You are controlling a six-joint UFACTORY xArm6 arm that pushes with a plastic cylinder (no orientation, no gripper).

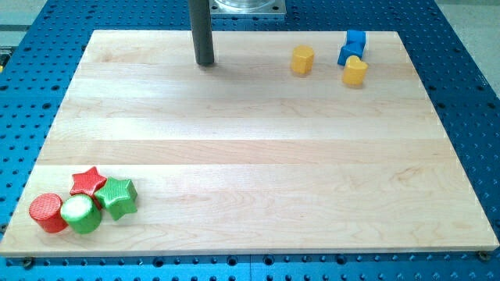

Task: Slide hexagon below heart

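The yellow hexagon [303,59] sits on the wooden board [250,148] near the view's top, right of centre. The yellow heart [355,71] lies to its right and slightly lower. A blue block [351,47] touches the heart from above. My tip [205,63] rests on the board near the top edge, well to the left of the hexagon, touching no block.
A cluster sits at the view's bottom left: a red cylinder [47,212], a green cylinder [81,214], a red star [89,182] and a green star [117,197]. A metal mount [245,6] stands beyond the top edge.
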